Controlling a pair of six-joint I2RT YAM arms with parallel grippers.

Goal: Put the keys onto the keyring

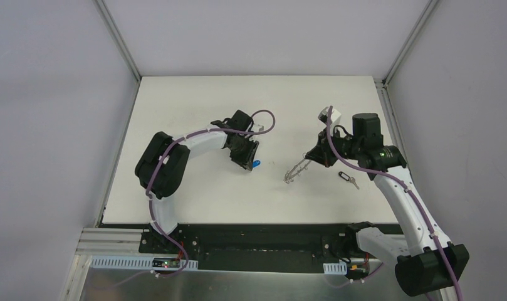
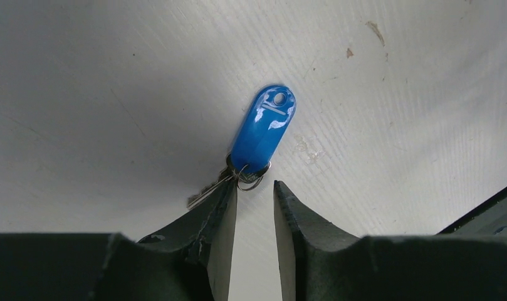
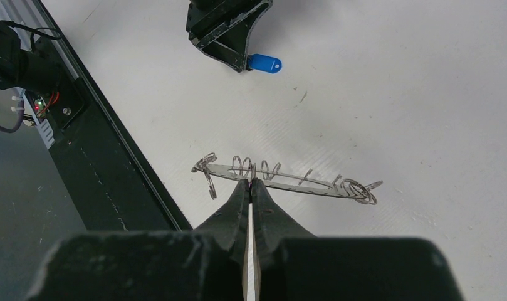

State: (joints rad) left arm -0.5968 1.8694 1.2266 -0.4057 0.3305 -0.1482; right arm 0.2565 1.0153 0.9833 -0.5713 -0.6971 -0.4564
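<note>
White table (image 1: 207, 200): your right gripper (image 3: 251, 182) pinches the stiff keyring (image 3: 301, 182); your left gripper (image 2: 256, 188) gapes narrowly around the blue key's ring. Grip the light blue key (image 2: 263, 128) by its head.

No readable txt, labels or nos., incl. on the blue key (image 2: 262, 130).

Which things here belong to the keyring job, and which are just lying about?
Job: blue key, black key, keyring pinched in the right hand.
Not the job: table, black base rail, purple cables.
</note>
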